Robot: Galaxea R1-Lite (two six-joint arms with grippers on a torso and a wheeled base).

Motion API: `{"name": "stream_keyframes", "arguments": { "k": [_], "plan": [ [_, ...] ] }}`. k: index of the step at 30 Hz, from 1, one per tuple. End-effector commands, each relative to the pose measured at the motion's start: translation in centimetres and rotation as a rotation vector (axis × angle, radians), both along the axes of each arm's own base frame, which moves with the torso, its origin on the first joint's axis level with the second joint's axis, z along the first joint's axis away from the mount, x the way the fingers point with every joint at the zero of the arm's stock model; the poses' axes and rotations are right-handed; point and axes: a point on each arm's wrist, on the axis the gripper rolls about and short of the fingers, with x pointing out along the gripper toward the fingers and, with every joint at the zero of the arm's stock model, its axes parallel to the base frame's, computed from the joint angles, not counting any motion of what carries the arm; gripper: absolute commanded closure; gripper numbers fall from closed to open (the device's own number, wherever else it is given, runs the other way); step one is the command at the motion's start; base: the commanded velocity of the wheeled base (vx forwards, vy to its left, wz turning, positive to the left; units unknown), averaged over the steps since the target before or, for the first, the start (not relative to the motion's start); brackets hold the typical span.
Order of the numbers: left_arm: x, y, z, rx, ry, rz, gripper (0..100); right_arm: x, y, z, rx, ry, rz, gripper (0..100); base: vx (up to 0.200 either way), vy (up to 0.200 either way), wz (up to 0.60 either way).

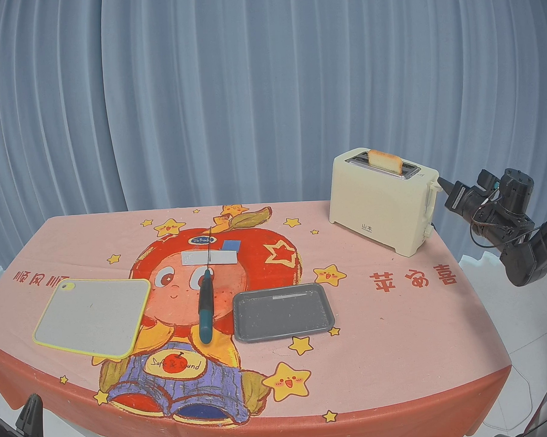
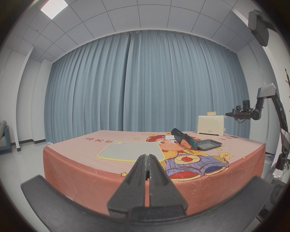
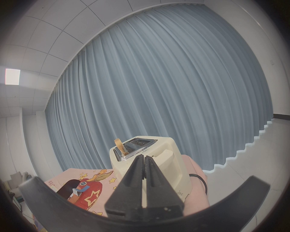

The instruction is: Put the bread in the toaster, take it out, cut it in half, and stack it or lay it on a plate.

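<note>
Left pincer (image 2: pixel 148 156) is hanging off the counter's (image 1: pixel 376 356) 7 o'clock edge, fingers together, empty. Cutting board (image 1: pixel 92 317) is lying at 8 o'clock, knife (image 1: pixel 205 303) at the tray's (image 1: pixel 282 312) 9 o'clock. Toaster (image 1: pixel 381 202) is standing at 2 o'clock, bread (image 1: pixel 385 161) poking from its slot. Right pincer (image 3: pixel 144 158) is hovering at the toaster's 3 o'clock, fingers together, empty.

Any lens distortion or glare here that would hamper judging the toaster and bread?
Head view: curtain bows outward; light even, bread in toaster plainly lit. Left wrist view: strong fisheye, dark corners, bright ceiling panel, no glare on the tablecloth. Right wrist view: same bending, toaster evenly lit.
</note>
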Motion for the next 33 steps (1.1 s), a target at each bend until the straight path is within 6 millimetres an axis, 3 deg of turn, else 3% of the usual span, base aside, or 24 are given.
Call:
{"name": "stream_keyframes", "arguments": {
  "k": [1, 33],
  "plan": [
    [0.1, 0.0, -0.5, 0.000, 0.017, 0.001, 100, 0.1, -0.1, -0.6, -0.002, 0.017, -0.002, 100, 0.000, 0.000, 0.00],
    [0.1, 0.0, -0.5, 0.000, 0.017, 0.001, 100, 0.0, -0.5, -2.4, -0.022, 0.183, -0.029, 100, 0.000, 0.000, 0.00]
  ]
}}
